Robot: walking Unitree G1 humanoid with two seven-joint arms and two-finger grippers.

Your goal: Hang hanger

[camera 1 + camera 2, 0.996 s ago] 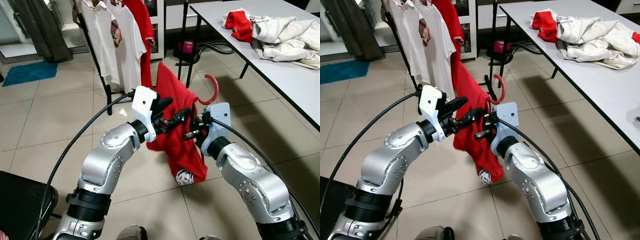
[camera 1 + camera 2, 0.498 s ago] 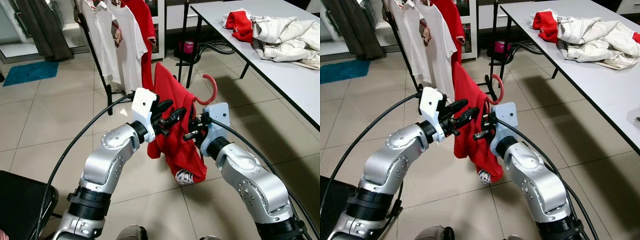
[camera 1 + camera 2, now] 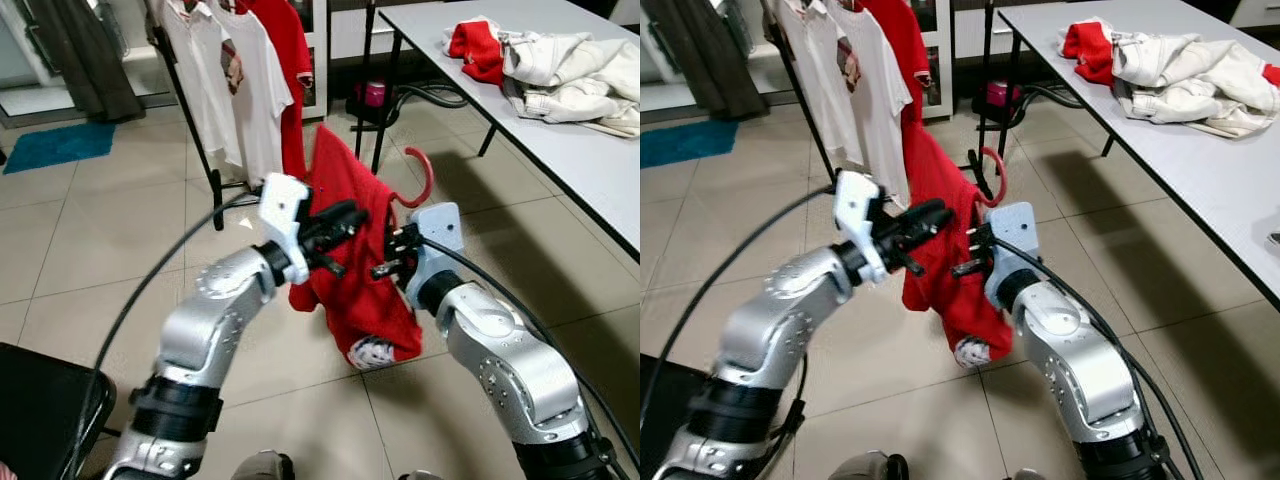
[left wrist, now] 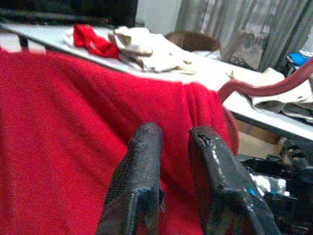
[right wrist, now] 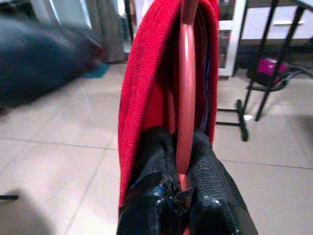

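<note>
A red hanger (image 3: pixel 432 172) carries a red shirt (image 3: pixel 355 300), held in the air in front of me above the tiled floor. My right gripper (image 3: pixel 386 256) is shut on the hanger's lower bar; the right wrist view shows the red hanger rod (image 5: pixel 186 73) pinched between its fingers (image 5: pixel 157 147). The hook curves up to the right of the shirt. My left gripper (image 3: pixel 335 236) sits against the shirt's left side, open. In the left wrist view its fingers (image 4: pixel 139 166) stand slightly apart in front of the red cloth, with nothing between them.
A black clothes rack (image 3: pixel 196 130) stands ahead on the left, with white T-shirts (image 3: pixel 235 90) and a red shirt (image 3: pixel 290 60) on it. A grey table (image 3: pixel 570 150) with a clothes pile (image 3: pixel 560 70) runs along the right. A black chair (image 3: pixel 40 400) is at the lower left.
My left arm is blurred in motion, but its gripper is still in about the same place, open against the shirt. The right gripper keeps the hanger, which has swung slightly.
</note>
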